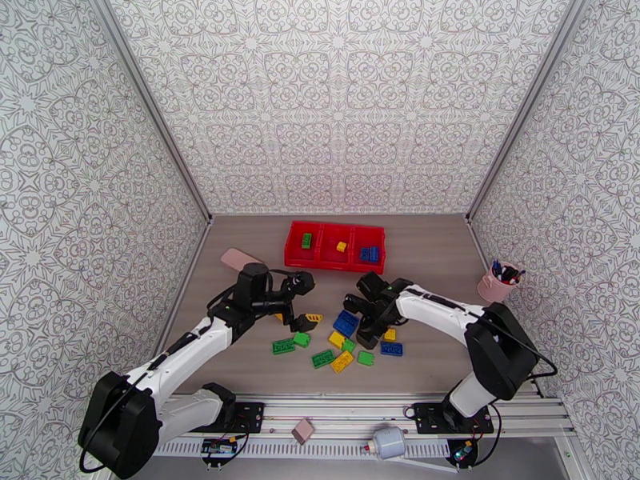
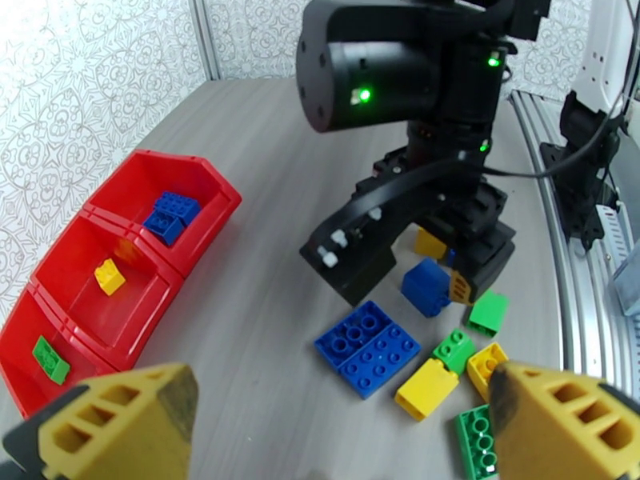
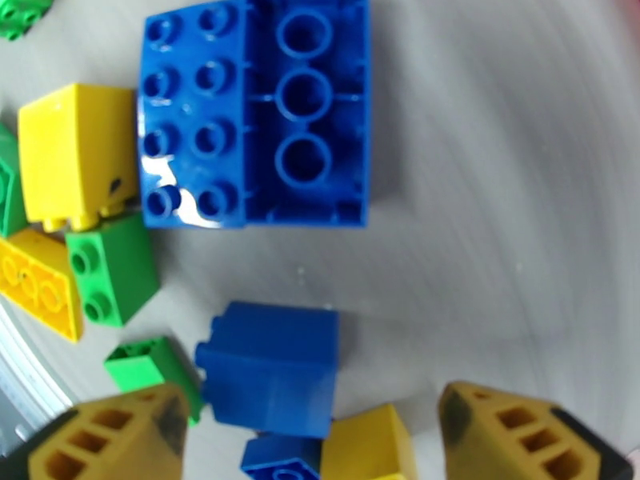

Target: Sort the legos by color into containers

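Top view: the red tray has a green in its left bin, a yellow in the middle and blues in the right. The loose legos lie scattered on the counter on the tray's near side. Your left tool hangs just in front of the tray's left bin. Your right tool is down in the pile, in front of the right bin. Left wrist view: left tool spread wide, nothing in it. Right tool straddles a small blue brick, which sits farther from the tray than the flat blue pieces. Right wrist view: right tool spread, brick between the pads, close to one with a clear gap at the other, not pinched. Step reads as picking a blue. Next move, I'd say: centre on it, close, lift clear of the yellow right beside it, then carry it to the tray's right bin.
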